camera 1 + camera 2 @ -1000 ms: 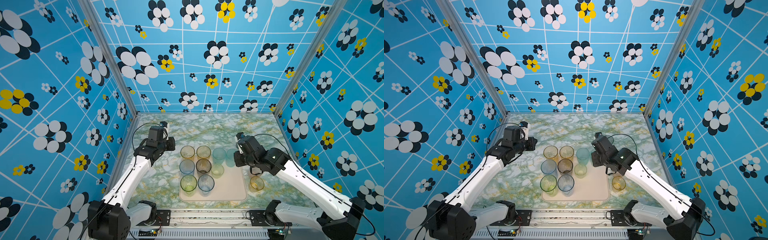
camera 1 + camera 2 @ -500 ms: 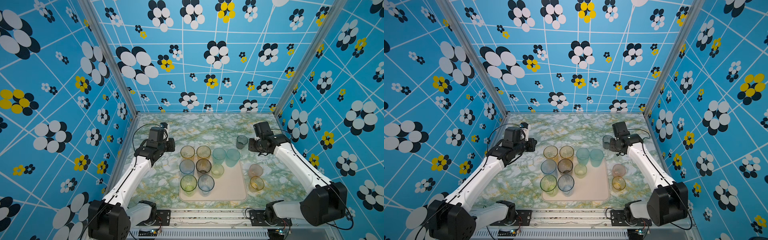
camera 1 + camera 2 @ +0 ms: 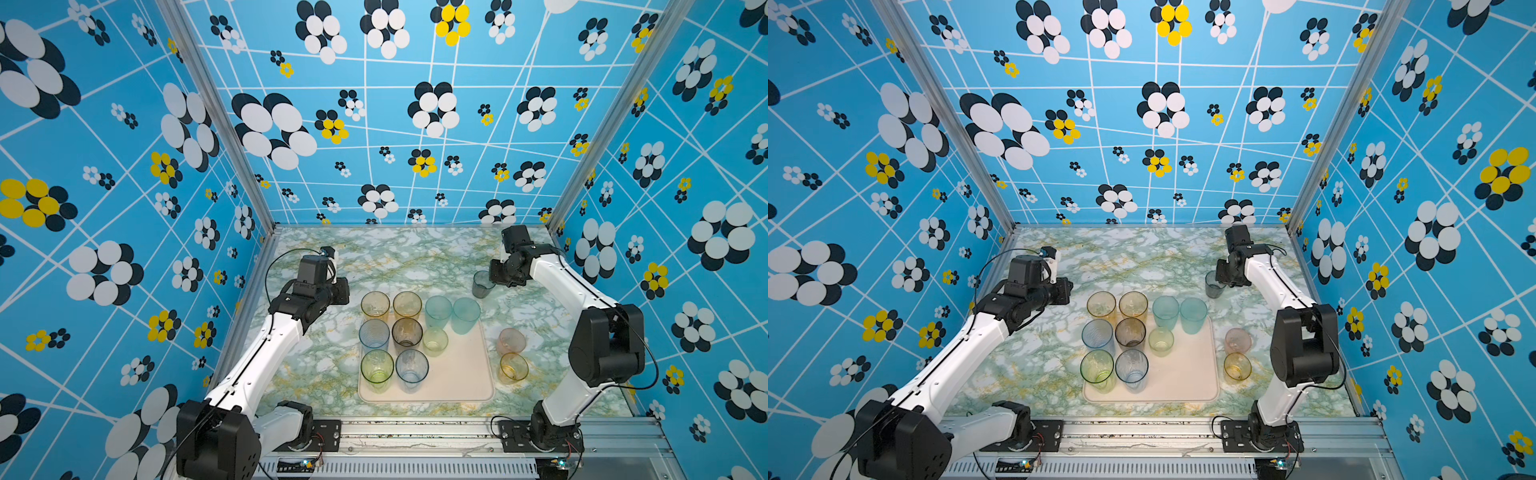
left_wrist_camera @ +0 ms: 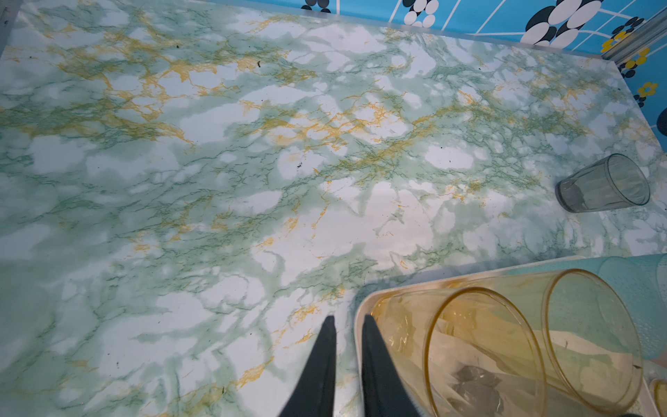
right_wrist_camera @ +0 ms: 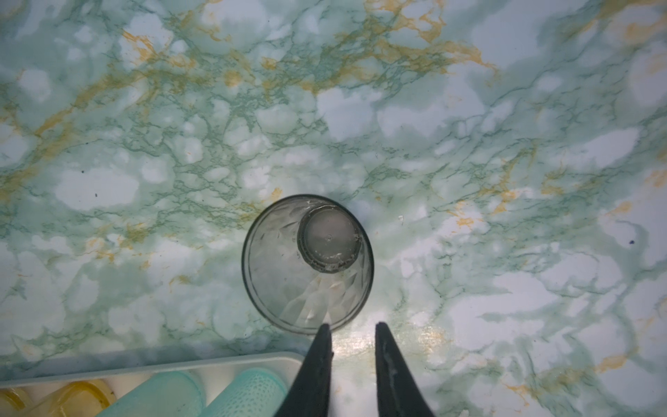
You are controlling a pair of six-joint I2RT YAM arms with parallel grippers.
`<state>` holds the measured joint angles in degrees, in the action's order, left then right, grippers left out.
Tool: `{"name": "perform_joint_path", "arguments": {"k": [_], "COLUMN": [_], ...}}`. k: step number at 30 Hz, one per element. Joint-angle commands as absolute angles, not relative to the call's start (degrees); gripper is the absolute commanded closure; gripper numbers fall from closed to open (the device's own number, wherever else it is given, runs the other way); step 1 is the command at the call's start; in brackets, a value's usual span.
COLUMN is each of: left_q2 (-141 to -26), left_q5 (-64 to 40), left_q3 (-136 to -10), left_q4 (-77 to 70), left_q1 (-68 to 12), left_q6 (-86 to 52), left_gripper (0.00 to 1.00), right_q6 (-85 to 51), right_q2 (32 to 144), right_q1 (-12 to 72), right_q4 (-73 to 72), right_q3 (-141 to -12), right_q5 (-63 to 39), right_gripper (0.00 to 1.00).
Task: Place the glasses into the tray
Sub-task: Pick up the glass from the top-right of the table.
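The cream tray (image 3: pixel 457 376) (image 3: pixel 1187 376) holds several upright glasses: amber (image 3: pixel 375 305), teal (image 3: pixel 466 313), blue (image 3: pixel 374 334) and yellow-green (image 3: pixel 377 368). A smoky grey glass (image 3: pixel 482 284) (image 3: pixel 1214 284) (image 5: pixel 306 263) stands on the marble behind the tray's back right corner. My right gripper (image 5: pixel 352 325) (image 3: pixel 492 278) hangs over its near rim, open by a narrow gap with nothing gripped. A pink glass (image 3: pixel 511 340) and a short amber glass (image 3: pixel 513 368) stand on the table right of the tray. My left gripper (image 4: pixel 348 317) hovers by the tray's back left corner, slightly open and empty.
Blue flowered walls close in the marble table on three sides. The right arm's elbow (image 3: pixel 606 345) rises just right of the pink and amber glasses. A metal rail (image 3: pixel 415 432) runs along the front edge. Bare marble lies behind the tray.
My right arm swung from the teal glass at the tray's back edge out to the grey glass behind the tray, then edged closer. The left arm has not moved.
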<state>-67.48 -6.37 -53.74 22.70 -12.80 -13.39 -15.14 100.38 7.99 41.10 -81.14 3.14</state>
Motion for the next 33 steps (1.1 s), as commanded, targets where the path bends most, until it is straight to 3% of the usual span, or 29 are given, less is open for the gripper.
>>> {"name": "perform_joint_path", "arguments": {"k": [1, 33], "left_q2": [-66.4, -66.8], "left_q5": [-5.5, -5.4], "left_q3": [-53.3, -53.5], "left_q4": [23.6, 23.5], "left_q1": [-13.0, -12.3], "left_q6": [-12.1, -11.7], "left_gripper": [0.83, 0.83], "right_q6": [-14.0, -13.8], "right_q2": [102.3, 108.5], "right_q1": [7.2, 5.1], "right_q4": [42.3, 42.1], "right_q3": [-84.1, -85.3], "right_q5": [2.8, -0.9], "right_gripper": [0.76, 0.81]}}
